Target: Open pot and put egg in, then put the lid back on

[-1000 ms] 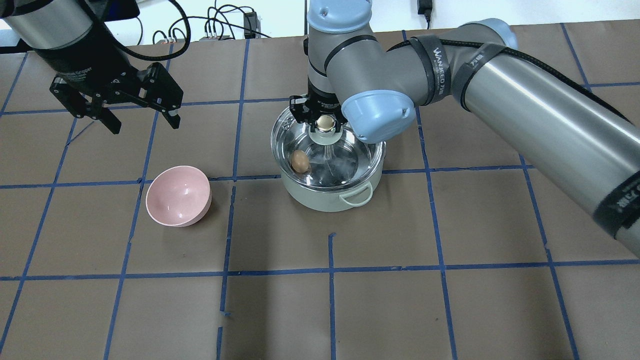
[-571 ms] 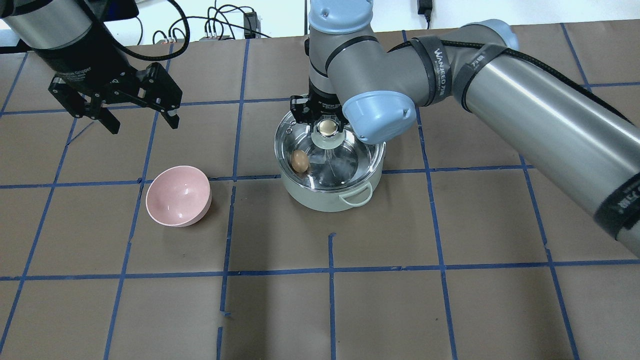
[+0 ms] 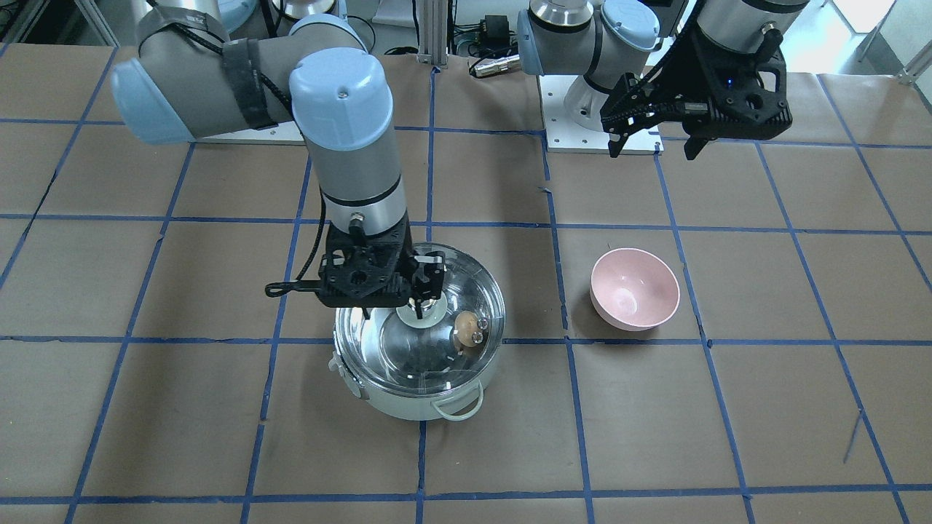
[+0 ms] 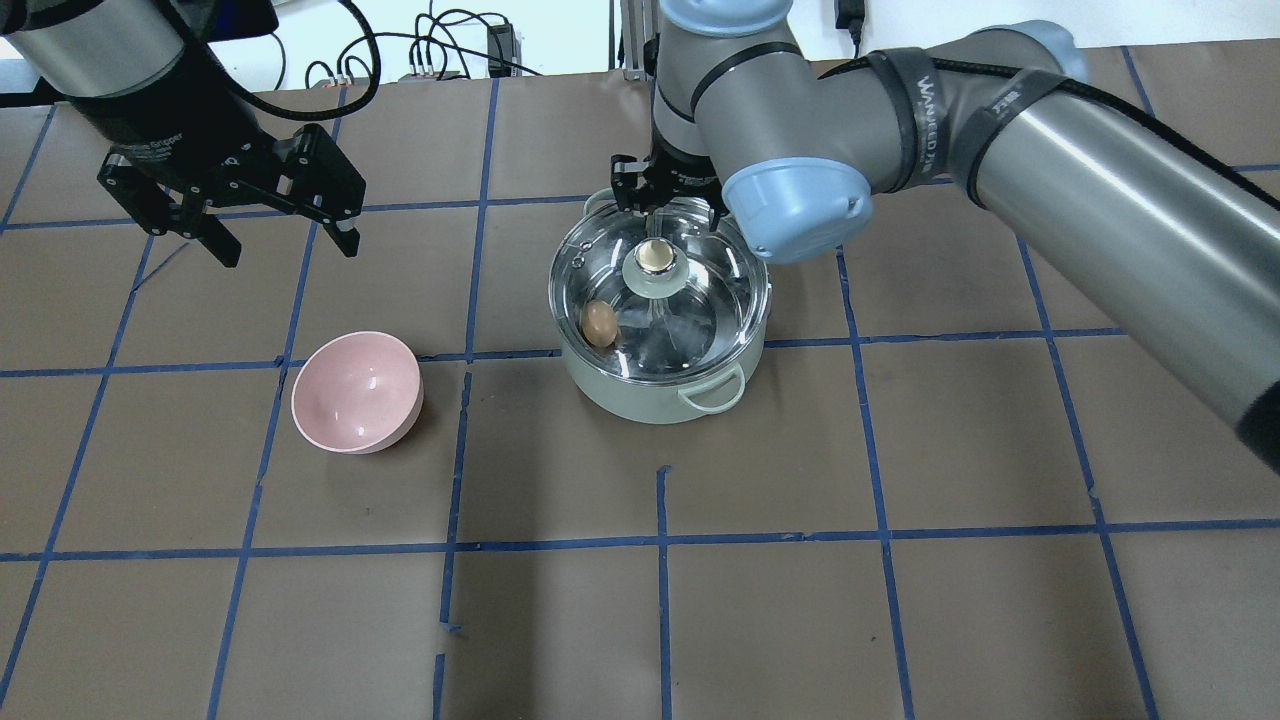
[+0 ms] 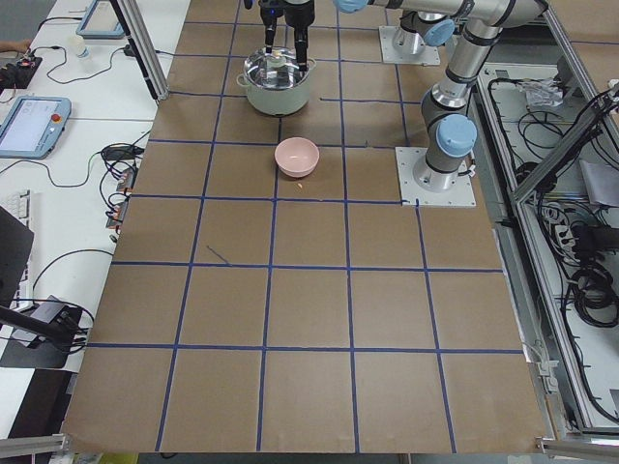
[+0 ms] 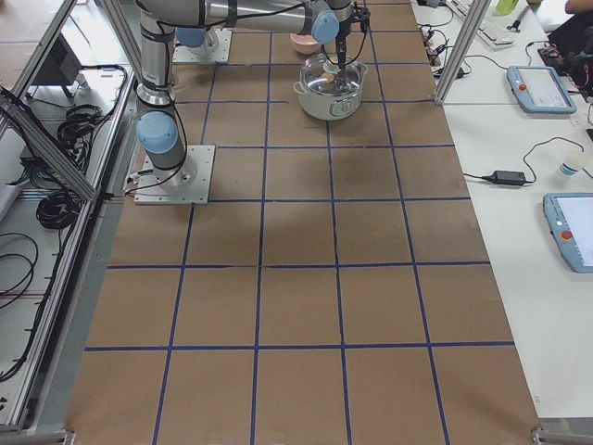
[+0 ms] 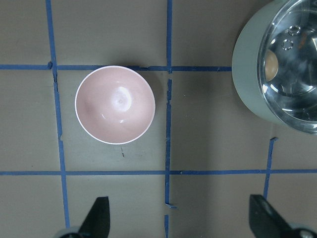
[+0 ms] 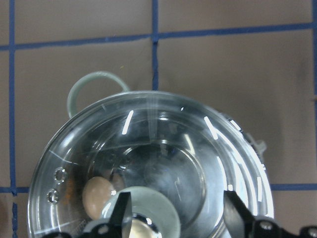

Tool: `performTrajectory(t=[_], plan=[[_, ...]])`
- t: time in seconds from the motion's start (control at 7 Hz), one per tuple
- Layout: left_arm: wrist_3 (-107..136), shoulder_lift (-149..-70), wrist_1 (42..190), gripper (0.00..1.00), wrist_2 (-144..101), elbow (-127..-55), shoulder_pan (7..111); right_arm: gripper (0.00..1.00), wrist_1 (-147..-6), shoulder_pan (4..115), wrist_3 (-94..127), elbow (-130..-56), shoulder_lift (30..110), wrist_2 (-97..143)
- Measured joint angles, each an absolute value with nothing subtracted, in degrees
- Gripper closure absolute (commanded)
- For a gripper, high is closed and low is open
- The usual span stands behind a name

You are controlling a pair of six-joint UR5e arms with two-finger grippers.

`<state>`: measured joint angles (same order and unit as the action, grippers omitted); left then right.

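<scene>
The mint-green pot (image 4: 640,400) stands mid-table with the clear glass lid (image 4: 700,310) resting on it. The lid's knob (image 4: 655,257) is free. The light-brown egg (image 4: 599,323) lies inside at the pot's left and shows through the glass. It also shows in the front view (image 3: 466,326) and the right wrist view (image 8: 97,196). My right gripper (image 4: 665,203) is open and empty, just above and behind the knob, with its fingers (image 8: 235,210) apart. My left gripper (image 4: 283,243) is open and empty, raised over the table's far left.
An empty pink bowl (image 4: 357,392) sits on the table to the left of the pot and shows under the left wrist camera (image 7: 115,112). Blue tape lines grid the brown table top. Cables lie along the far edge.
The right gripper set the lid down on the pot, opened off the knob and drew back and up. The left arm has not moved.
</scene>
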<state>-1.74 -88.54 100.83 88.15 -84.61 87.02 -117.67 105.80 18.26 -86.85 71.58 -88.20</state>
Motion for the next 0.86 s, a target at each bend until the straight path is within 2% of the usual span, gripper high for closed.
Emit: performTrajectory(t=[0.29, 0.57, 0.86], plan=[[-1.7, -88.5, 100.8, 0.0, 88.1, -84.6, 87.1, 0.0, -115.2, 98.6, 13.5, -87.1, 75.4, -88.2], [-1.7, -88.5, 100.8, 0.0, 88.1, -84.6, 87.1, 0.0, -106.5, 91.8, 7.8, -87.3, 80.5, -88.1], [-1.1, -88.4, 100.8, 0.0, 87.9, -84.7, 87.2, 0.0, -101.1, 90.0, 6.6, -87.8, 83.7, -88.1]])
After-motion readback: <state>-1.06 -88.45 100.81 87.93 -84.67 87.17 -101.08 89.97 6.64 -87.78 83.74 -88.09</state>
